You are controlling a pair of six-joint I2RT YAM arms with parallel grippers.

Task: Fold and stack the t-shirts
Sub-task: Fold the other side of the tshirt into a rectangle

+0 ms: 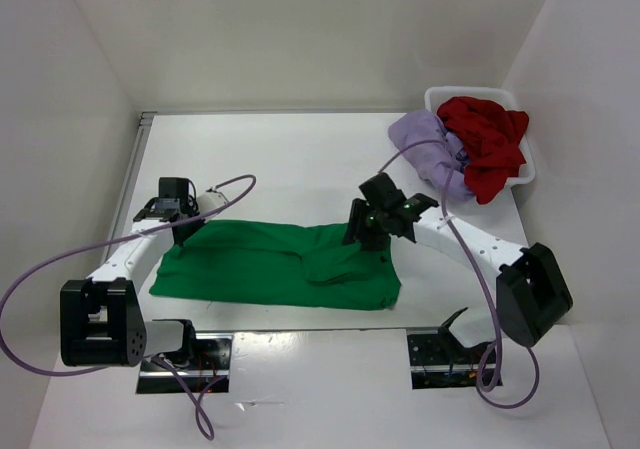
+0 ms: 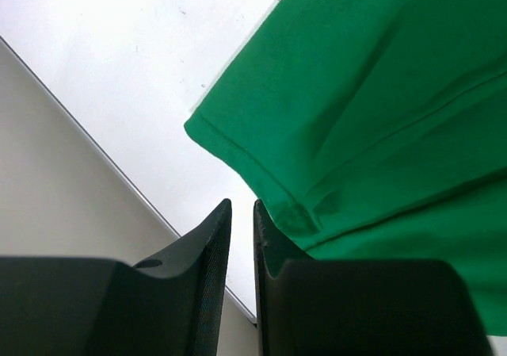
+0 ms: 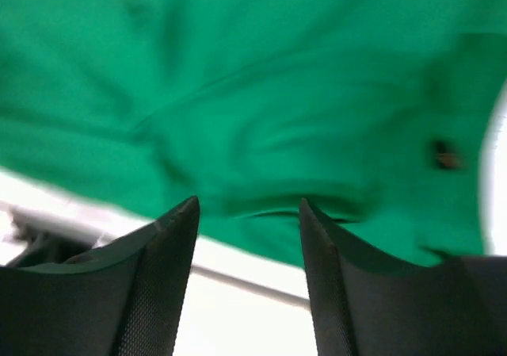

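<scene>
Two tools attend the green t-shirt (image 1: 270, 264), spread flat on the counter (image 1: 300, 159) for folding. The left tool (image 2: 242, 205), jaws nearly together, sits at a hem corner, though I cannot tell whether it pinches cloth. The right tool (image 3: 247, 205) hangs open just above the shirt's other end. Beyond the right tool, the dark red t-shirt (image 1: 490, 144) and the lavender t-shirt (image 1: 425, 139) lie heaped in the basket (image 1: 465, 92), likely awaiting their turn.

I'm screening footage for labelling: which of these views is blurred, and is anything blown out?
Right wrist view: the green t-shirt is smeared with blur. Left wrist view: sharp, hem stitching readable, but the table is washed out white. Top view: sharp, evenly lit.
</scene>
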